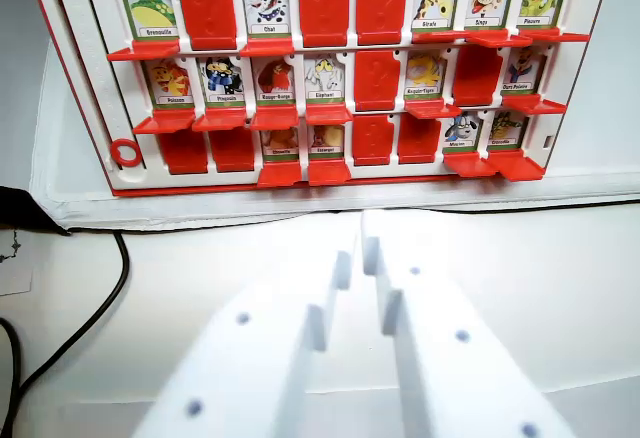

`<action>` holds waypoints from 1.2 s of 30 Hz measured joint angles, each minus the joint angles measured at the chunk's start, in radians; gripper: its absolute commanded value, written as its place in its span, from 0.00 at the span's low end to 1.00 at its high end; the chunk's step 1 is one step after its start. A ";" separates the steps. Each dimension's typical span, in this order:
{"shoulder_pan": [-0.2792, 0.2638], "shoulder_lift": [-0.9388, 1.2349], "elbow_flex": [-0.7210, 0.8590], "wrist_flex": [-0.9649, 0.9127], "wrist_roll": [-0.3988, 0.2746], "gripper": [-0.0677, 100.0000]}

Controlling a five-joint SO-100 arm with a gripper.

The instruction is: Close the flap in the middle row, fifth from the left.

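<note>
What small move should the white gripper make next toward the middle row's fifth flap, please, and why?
Probably none forward: hold the white plastic gripper back, since the red fifth flap already seems to cover its card.

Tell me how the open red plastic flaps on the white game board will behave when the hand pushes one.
The red plastic flap looks thin and rigid, probably hinged at its base, so it should swing rather than bend. The white game board looks light and may slide. The white hand looks blunt, so it may brush neighbouring flaps.

Tool [358, 248] seemingly nearly closed, below board [85, 78].
</note>
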 measured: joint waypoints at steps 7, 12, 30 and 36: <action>-0.002 0.054 0.000 -0.124 -0.011 0.00; -0.002 0.054 0.000 -0.127 -0.006 0.00; 0.012 0.054 0.021 -0.117 -0.003 0.00; 0.012 0.054 0.021 -0.115 -0.003 0.00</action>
